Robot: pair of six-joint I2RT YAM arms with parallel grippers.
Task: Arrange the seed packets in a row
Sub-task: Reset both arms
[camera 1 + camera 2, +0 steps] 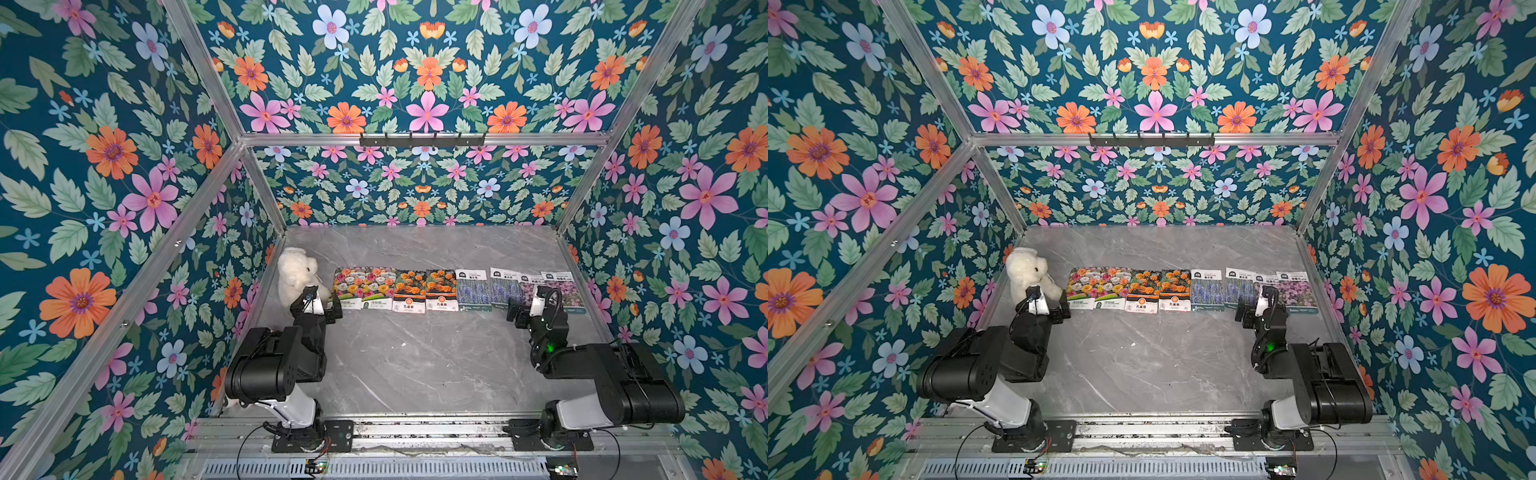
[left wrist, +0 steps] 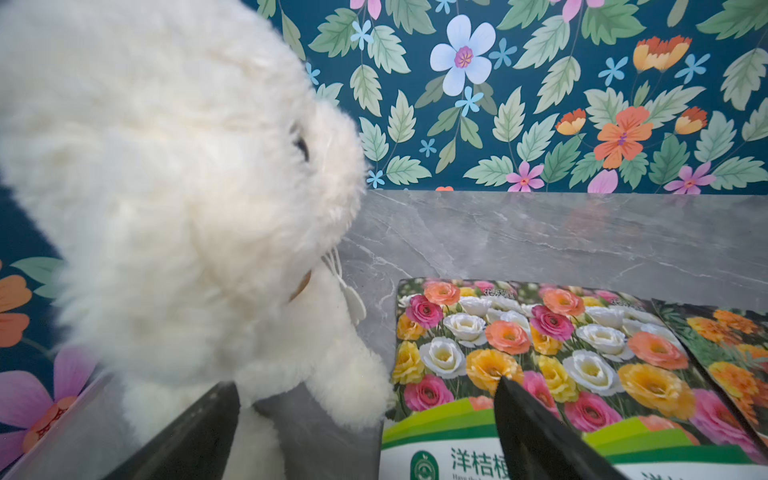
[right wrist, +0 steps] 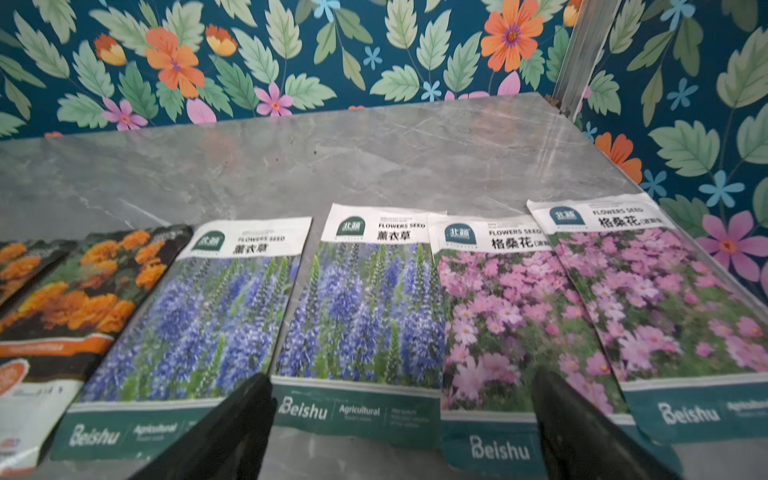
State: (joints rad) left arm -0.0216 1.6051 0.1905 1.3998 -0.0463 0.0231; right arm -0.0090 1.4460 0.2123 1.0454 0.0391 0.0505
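Several seed packets lie flat side by side in one row across the grey table: two multicolour ones (image 1: 363, 286), two orange marigold ones (image 1: 424, 289), two lavender ones (image 1: 473, 289) and two pink ones (image 1: 566, 291) that overlap slightly. My left gripper (image 1: 331, 312) hovers open at the row's left end, its fingers spanning the plush paw and the first multicolour packet (image 2: 478, 353). My right gripper (image 1: 515, 311) is open just in front of the second lavender packet (image 3: 365, 307) and the first pink packet (image 3: 507, 316), holding nothing.
A white plush toy (image 1: 296, 272) sits against the left wall, touching the row's left end, and fills much of the left wrist view (image 2: 166, 187). Floral walls close in the table (image 1: 415, 365) on three sides. An aluminium rail runs along the front.
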